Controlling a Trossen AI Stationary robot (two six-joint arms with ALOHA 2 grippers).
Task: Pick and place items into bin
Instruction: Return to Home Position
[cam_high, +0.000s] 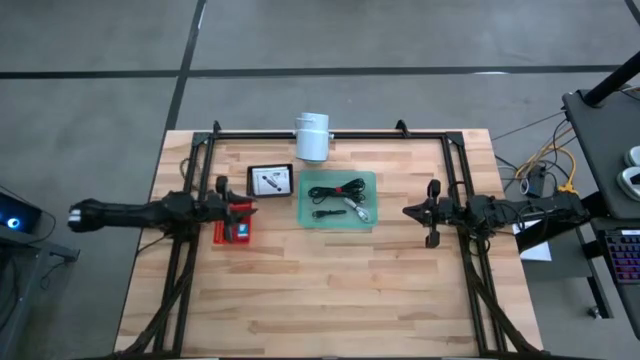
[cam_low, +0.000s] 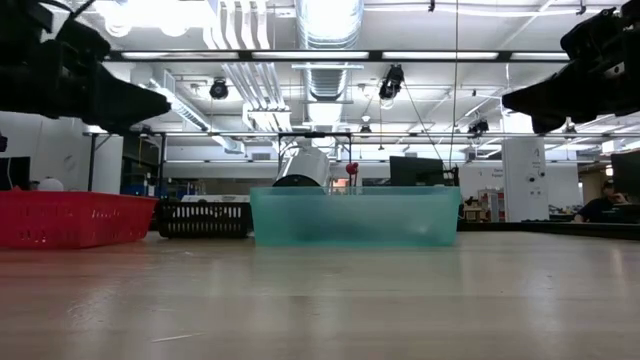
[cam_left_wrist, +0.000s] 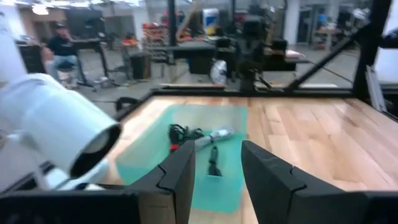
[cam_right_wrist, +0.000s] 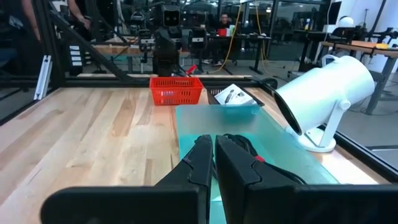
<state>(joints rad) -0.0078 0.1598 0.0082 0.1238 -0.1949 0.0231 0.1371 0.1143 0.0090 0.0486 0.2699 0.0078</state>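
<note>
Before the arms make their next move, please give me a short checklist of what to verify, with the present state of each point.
1. Black cables inside green bin: ok.
2. Left gripper open, holding nothing: ok.
3. Right gripper shut, holding nothing: ok.
4. Both grippers clear of the bin: ok.
5. All items in the bin: not ok; a white card lies in the black tray beside it.

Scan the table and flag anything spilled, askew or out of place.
Nothing stands out. The black cables lie inside the green bin, none hanging over its rim. The red basket and black tray sit flat beside it. Left gripper and right gripper hang clear of the table.
</note>
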